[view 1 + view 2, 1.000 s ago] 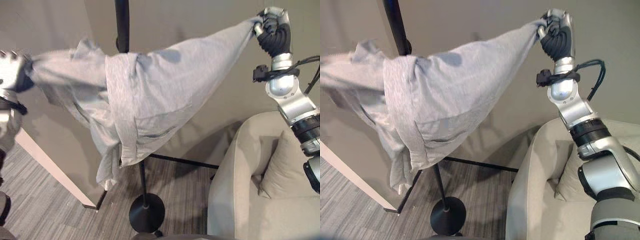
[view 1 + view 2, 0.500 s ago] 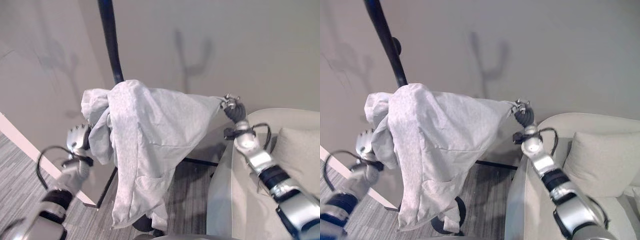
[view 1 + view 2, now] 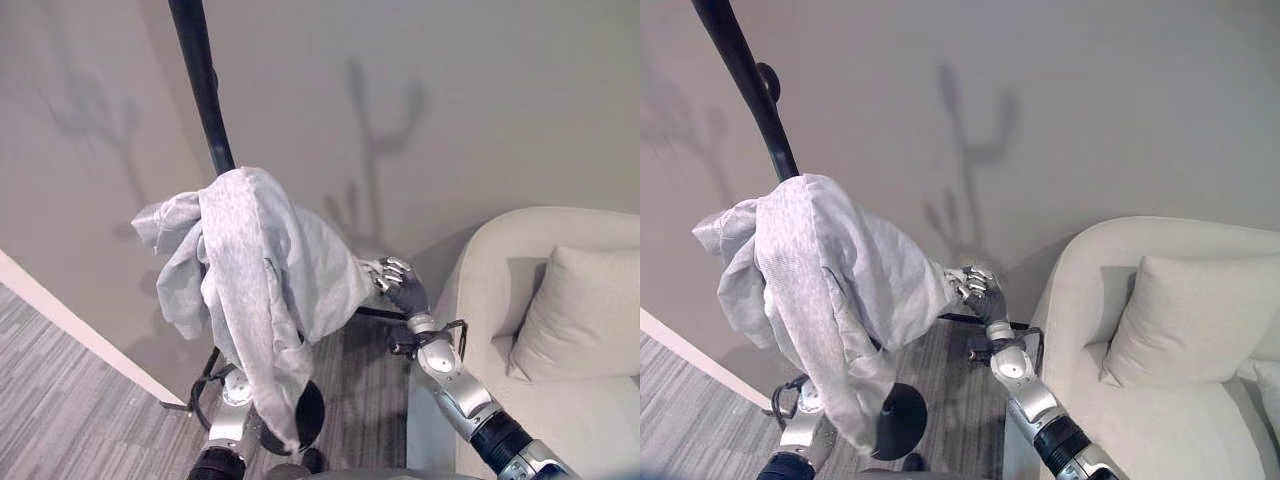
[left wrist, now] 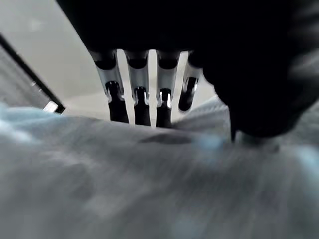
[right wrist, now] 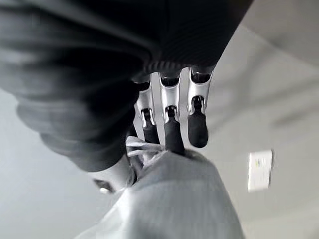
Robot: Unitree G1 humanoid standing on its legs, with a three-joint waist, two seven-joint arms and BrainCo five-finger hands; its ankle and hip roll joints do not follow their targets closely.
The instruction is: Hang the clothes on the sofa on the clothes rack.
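Note:
A light grey garment (image 3: 250, 270) hangs bunched over the black pole of the clothes rack (image 3: 205, 90), its lower end dangling before the rack's round base (image 3: 898, 408). My right hand (image 3: 400, 290) still pinches the garment's right edge, and its straight fingers (image 5: 172, 129) touch the cloth beside a drawstring. My left hand is low, by the garment's hanging end. In the left wrist view its fingers (image 4: 141, 97) are straight and lie just above grey cloth (image 4: 149, 189).
A beige sofa (image 3: 560, 400) with a cushion (image 3: 575, 310) stands at the right, close to my right arm. A plain wall runs behind the rack. A white wall edge (image 3: 80, 340) slants across the lower left above grey plank flooring.
Both arms have come down from raised positions. The right hand has loosened but still holds the sleeve. The stretched garment now hangs bunched on the rack. The camera has shifted.

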